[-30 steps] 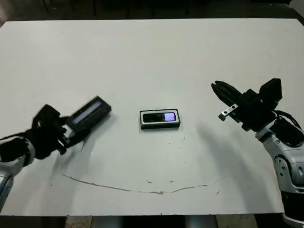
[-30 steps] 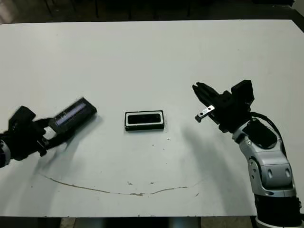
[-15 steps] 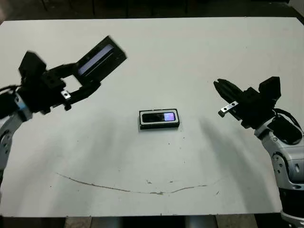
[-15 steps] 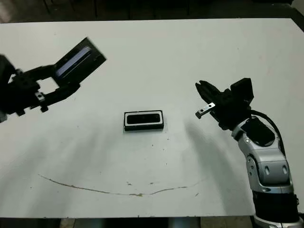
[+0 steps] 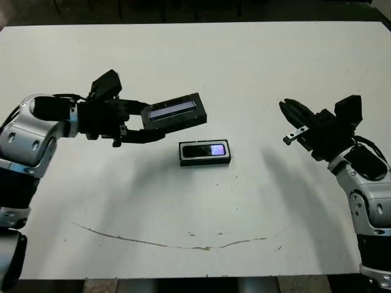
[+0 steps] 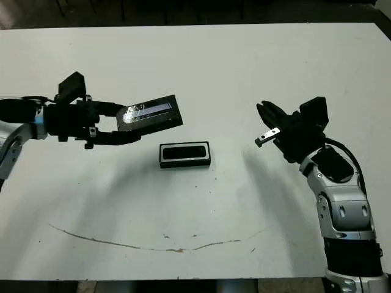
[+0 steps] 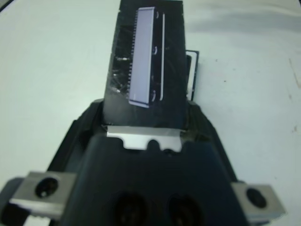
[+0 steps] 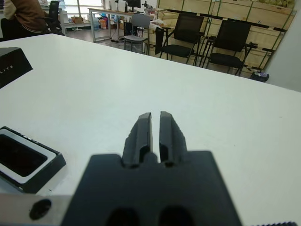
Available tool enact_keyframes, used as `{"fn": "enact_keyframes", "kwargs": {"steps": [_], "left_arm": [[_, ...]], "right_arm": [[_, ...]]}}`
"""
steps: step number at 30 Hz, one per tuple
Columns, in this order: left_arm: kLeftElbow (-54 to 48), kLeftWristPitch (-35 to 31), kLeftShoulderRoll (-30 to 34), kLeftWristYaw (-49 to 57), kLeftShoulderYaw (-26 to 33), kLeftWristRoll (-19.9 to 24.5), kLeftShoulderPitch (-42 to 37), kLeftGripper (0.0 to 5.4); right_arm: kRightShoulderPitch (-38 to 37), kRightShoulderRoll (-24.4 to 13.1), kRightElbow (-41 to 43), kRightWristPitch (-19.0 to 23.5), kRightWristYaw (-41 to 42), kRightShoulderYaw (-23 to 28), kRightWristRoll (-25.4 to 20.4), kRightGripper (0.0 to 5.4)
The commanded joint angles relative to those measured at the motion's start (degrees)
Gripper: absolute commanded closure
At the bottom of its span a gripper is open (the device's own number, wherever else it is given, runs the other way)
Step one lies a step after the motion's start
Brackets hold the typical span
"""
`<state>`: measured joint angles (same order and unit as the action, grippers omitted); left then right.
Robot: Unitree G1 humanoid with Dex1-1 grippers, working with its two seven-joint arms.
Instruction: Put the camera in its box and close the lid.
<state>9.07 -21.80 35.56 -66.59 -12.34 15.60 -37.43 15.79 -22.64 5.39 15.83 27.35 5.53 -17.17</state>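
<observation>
Left gripper: jaws grasping the lid, held above the table just beside the box. Camera lies inside box. Right gripper: jaws clenched, empty.

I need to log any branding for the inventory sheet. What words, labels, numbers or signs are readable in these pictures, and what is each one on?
"LITE": partial pale lettering on the flat black rectangular lid held by the left gripper, seen in the right wrist view; any letters before it are cut off.
Silvery strip on the lid's face, left wrist view: marks, too blurred to read.
Slim black bar-shaped camera in the white-lined black box: no readable text.
</observation>
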Motion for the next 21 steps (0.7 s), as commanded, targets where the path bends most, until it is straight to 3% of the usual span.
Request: {"fn": "enact_keyframes", "kwargs": {"steps": [1,13,21], "left_arm": [[2.7,0.5,-1.1,-0.8,-0.9,-1.3,-0.9,2.68],[13.7,3.6,-6.2,-5.0,-1.4,-1.3,-1.8,2.68],[22.2,8.1,-9.1,-8.5,-3.8,-5.0,-2.5,2.68]], "right_arm": [[-0.2,-0.2,-1.9,-0.8,0.5,0.5,0.3,5.40],[-0.4,0.1,-1.8,-2.6,0.2,-0.1,1.5,5.40],[-1.0,-0.1,-0.2,-0.9,-0.1,0.0,0.8,5.40]]}}
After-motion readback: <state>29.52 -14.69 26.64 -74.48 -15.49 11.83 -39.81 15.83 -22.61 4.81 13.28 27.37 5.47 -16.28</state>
